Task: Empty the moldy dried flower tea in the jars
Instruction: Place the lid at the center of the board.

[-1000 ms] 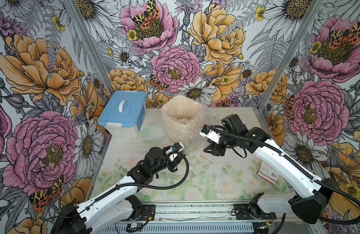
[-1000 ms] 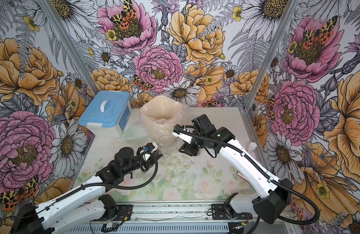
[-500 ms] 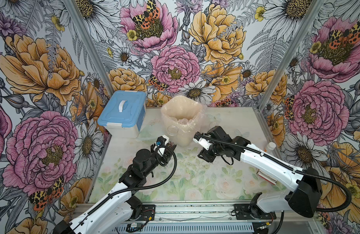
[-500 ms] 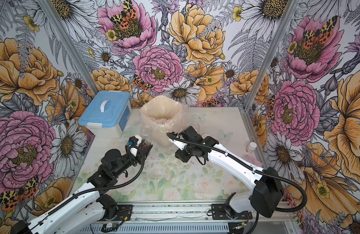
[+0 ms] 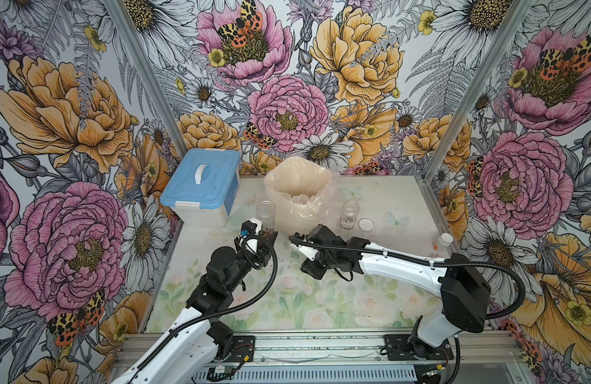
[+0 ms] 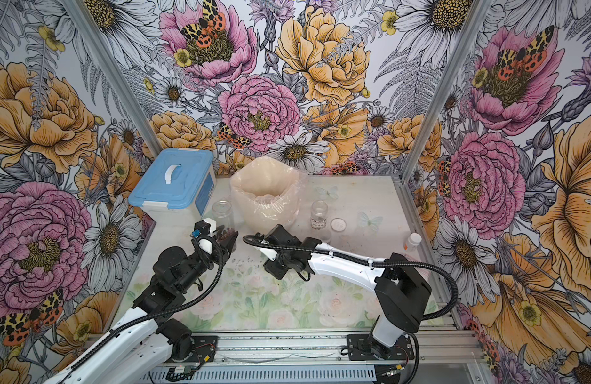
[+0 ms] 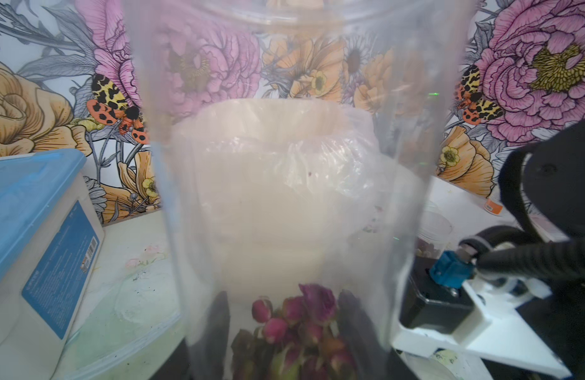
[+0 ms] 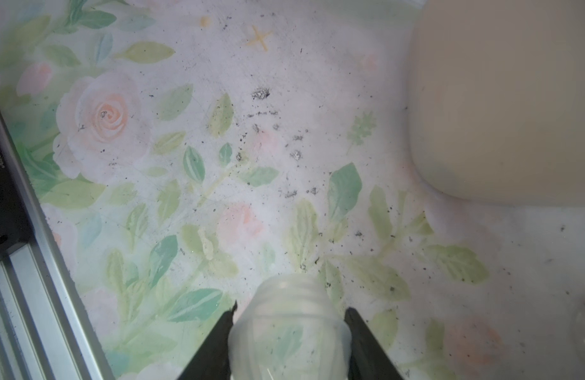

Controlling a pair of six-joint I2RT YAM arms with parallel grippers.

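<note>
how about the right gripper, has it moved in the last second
Yes. In a top view the right gripper has swung from beside the bin toward the front rail, ending in front of the bin.

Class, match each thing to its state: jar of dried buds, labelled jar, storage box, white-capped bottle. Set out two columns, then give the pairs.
Things
1. jar of dried buds
2. labelled jar
3. storage box
4. white-capped bottle

States
A. closed under a blue lid
B. upright, white cap on
C. held in the left hand
D. standing free, uncapped, no hand on it

Pairs: 1-C, 2-D, 3-A, 4-B
</note>
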